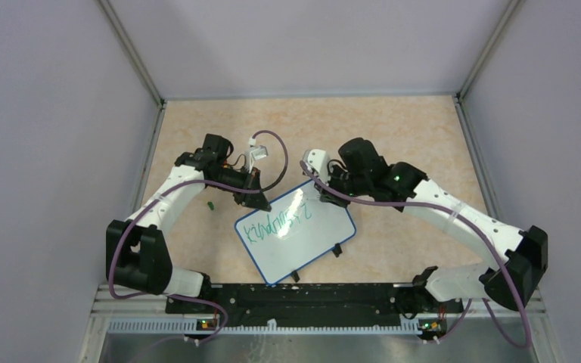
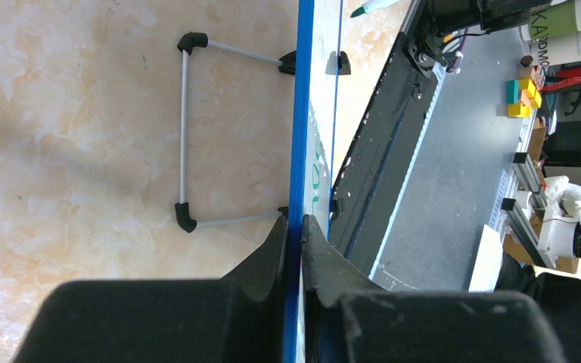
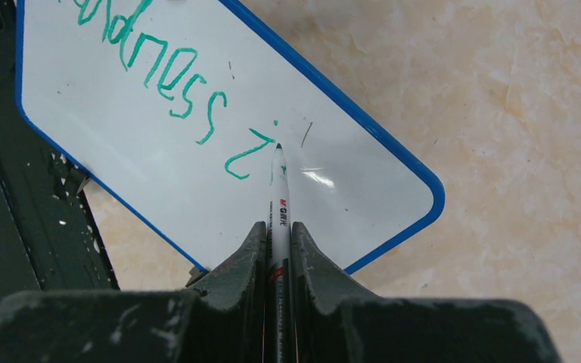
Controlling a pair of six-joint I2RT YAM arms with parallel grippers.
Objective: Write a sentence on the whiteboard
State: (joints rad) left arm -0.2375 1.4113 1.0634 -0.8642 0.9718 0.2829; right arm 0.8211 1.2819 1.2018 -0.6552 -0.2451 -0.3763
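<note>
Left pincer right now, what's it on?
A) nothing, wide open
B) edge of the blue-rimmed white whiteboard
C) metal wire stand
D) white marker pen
B: the left wrist view shows the left pincer shut on the edge of the blue-rimmed white whiteboard, while the white marker pen sits in the right pincer.

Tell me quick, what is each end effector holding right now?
Left end effector: shut on the whiteboard rim.
Right end effector: shut on the marker.
</note>
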